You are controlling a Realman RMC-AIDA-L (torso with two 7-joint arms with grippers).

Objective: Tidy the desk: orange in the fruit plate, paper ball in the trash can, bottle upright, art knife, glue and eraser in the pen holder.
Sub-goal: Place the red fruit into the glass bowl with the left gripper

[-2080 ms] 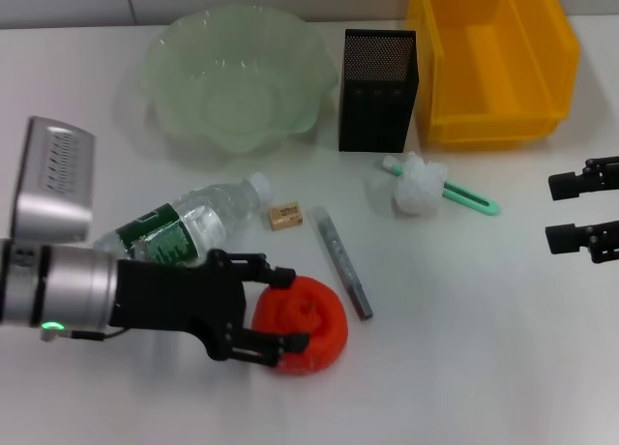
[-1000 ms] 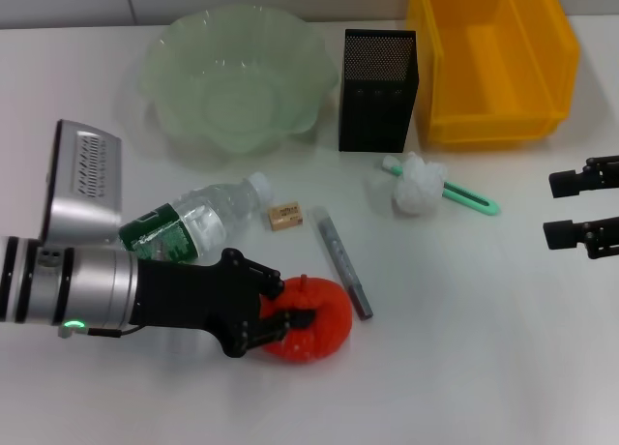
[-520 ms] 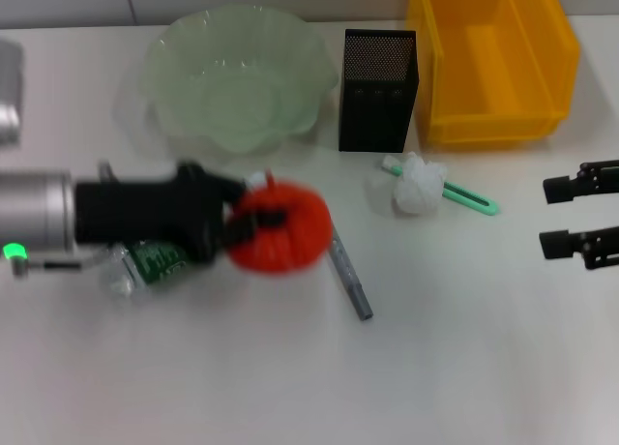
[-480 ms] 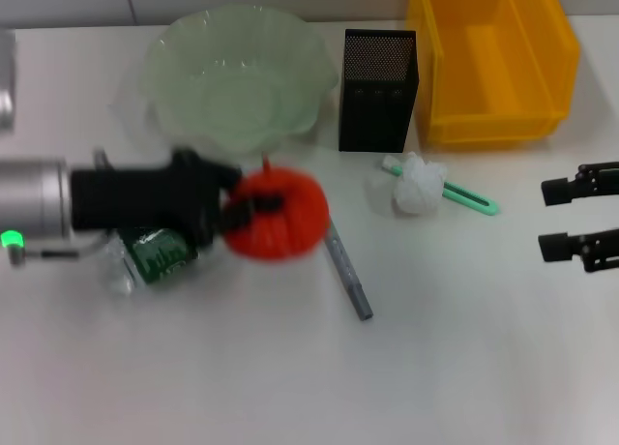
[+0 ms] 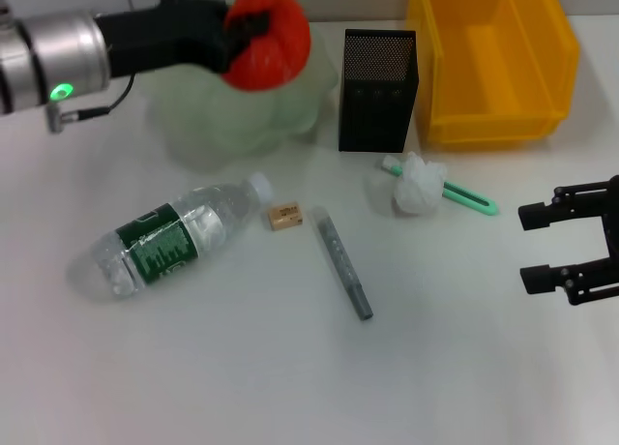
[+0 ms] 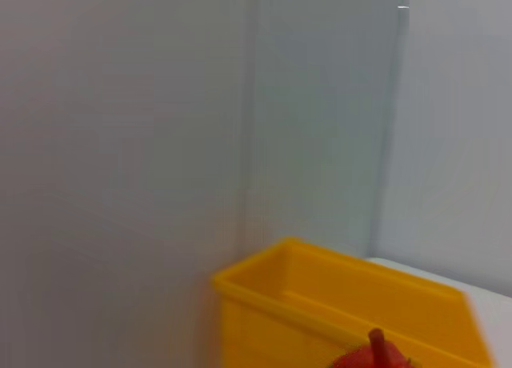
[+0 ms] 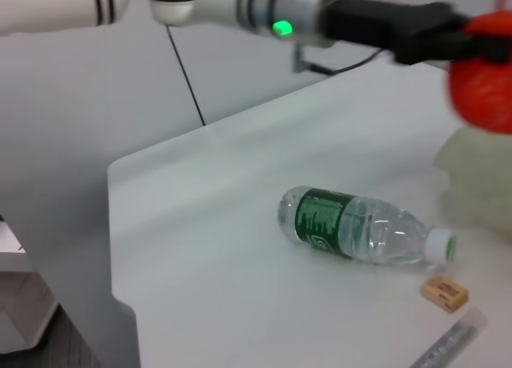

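Overhead, left pincer (image 5: 253, 24) pinches orange (image 5: 273, 41) above fruit plate (image 5: 208, 126) (right pincer (image 5: 551, 245) spread).

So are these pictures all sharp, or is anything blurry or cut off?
Head view: evenly lit, soft shadows, the bottle crisp. Left wrist view: mostly blank wall, the yellow bin soft, the orange cut off at the frame edge. Right wrist view: the orange in the left gripper is smeared, while the bottle stays fairly clear.
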